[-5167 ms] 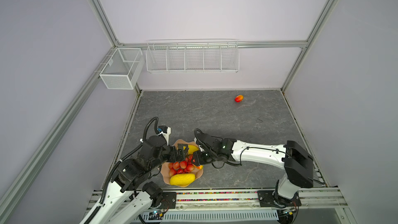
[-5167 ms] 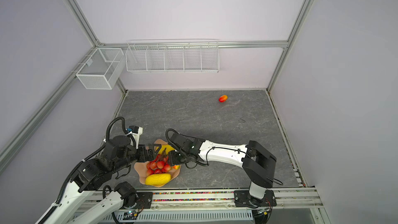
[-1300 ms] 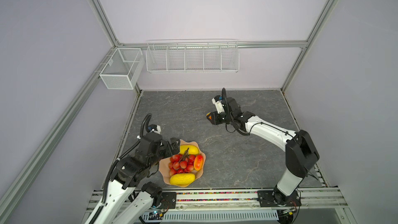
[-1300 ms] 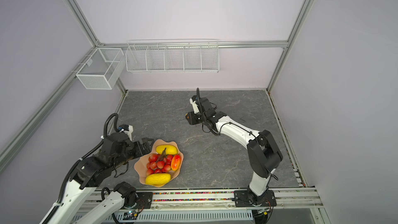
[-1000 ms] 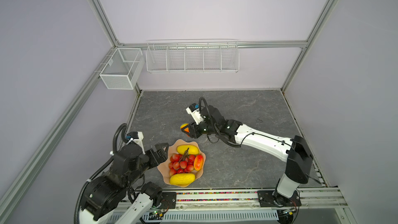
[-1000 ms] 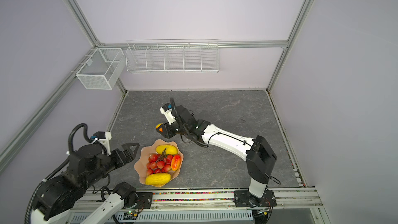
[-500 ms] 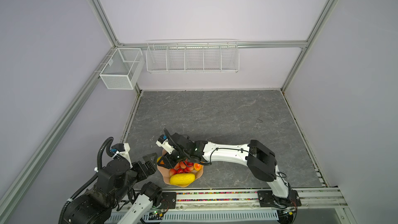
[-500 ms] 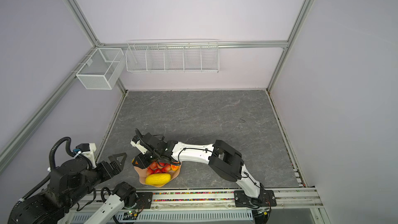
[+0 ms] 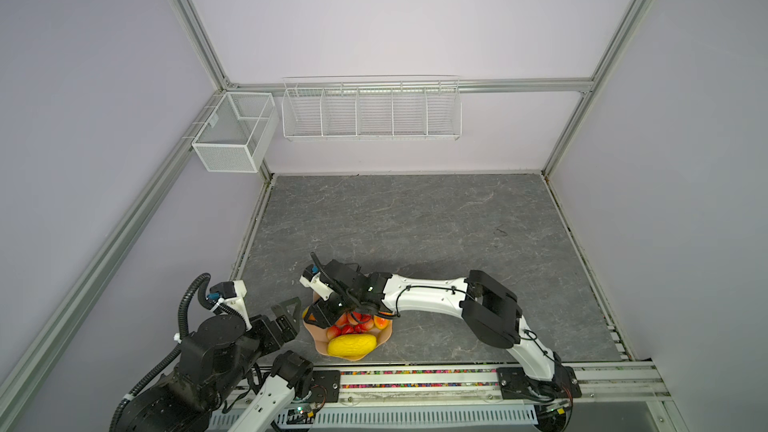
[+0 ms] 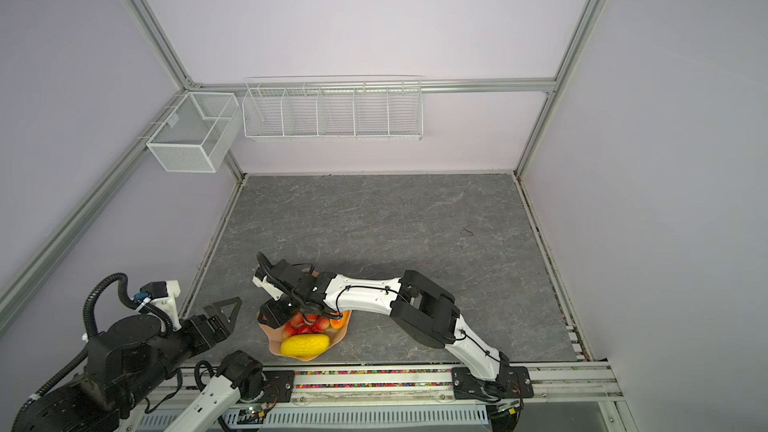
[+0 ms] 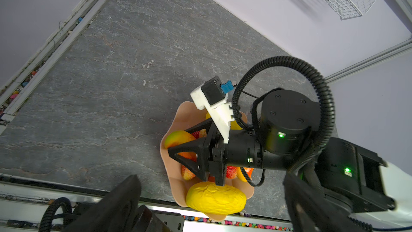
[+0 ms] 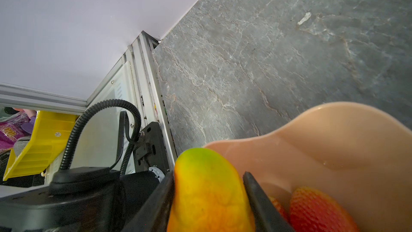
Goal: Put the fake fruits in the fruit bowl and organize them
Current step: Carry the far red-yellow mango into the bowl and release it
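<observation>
Right gripper [image 11: 171, 142] is reached across into the wide shallow peach-beige scalloped plastic bowl [image 12: 334, 141] at the near left of the grey marbled tabletop [image 9: 415, 234]; its jaws flank a small red-orange-yellow mango-like fruit [image 12: 207, 193], both fingers [image 12: 256, 197] apparently touching it, though the close wrist view leaves grip firmness unclear; we see that fruit just inside the bowl rim on the side facing the left arm. Also in the bowl: a glossy yellow oblong fruit [image 9: 352, 344] at the near edge, a cluster of red berries [image 9: 353, 328] mid-bowl, a second red-orange fruit [image 9: 380, 322] to their right. Left gripper [image 9: 291, 315] hangs just beside the bowl, jaws spread wide, holding nothing.
</observation>
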Robot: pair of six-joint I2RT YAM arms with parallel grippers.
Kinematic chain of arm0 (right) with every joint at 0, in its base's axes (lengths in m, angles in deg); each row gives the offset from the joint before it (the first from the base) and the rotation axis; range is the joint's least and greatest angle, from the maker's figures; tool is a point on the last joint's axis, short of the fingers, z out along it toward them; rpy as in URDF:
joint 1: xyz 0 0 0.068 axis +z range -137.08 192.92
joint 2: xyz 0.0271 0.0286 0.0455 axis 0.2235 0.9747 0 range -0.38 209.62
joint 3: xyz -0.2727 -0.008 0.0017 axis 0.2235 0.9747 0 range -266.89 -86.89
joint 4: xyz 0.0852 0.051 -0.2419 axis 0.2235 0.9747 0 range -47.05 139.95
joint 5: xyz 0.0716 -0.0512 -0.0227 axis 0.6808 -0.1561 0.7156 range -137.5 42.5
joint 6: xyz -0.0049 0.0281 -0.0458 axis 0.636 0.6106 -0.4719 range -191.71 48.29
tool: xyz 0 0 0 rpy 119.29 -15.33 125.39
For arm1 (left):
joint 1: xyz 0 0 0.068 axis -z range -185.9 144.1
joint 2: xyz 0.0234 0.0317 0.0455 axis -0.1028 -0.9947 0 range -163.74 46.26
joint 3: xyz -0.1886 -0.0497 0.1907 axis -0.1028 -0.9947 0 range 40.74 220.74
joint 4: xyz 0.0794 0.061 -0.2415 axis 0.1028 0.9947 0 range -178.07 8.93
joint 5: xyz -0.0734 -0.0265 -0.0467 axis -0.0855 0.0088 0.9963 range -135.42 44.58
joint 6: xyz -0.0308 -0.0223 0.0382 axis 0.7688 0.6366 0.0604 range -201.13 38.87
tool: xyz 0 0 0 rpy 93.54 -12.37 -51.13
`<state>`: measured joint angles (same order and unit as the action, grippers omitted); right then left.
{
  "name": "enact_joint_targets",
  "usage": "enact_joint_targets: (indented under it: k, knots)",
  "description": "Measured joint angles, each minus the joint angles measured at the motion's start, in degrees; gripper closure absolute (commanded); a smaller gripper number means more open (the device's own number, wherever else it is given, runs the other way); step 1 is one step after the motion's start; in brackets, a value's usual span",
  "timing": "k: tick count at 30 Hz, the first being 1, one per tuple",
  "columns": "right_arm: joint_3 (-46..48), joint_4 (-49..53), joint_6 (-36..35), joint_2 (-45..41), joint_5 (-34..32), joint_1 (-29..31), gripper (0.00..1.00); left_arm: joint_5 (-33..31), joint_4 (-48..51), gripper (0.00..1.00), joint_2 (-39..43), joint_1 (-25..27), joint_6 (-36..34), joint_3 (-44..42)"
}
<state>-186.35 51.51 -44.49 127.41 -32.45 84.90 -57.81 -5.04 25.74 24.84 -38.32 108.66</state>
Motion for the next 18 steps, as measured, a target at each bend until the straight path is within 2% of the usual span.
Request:
enact_joint_targets:
  k: [5,14,18]
  knots:
    - [-0.6,0.7,-0.8,0.0,-0.1,0.0,0.33,0.2,0.0,0.01,0.0,0.0,0.0,-0.2]
    - [-0.7,1.0,-2.0,-0.2,-2.3,-0.3,0.21,0.8,-2.3,0.01,0.0,0.0,-1.6,-0.7]
    - [1.4,1.1,-1.9,-3.7,-4.2,-2.6,0.17,0.7,-6.3,0.01,-2.1,0.0,-4.3,-0.2]
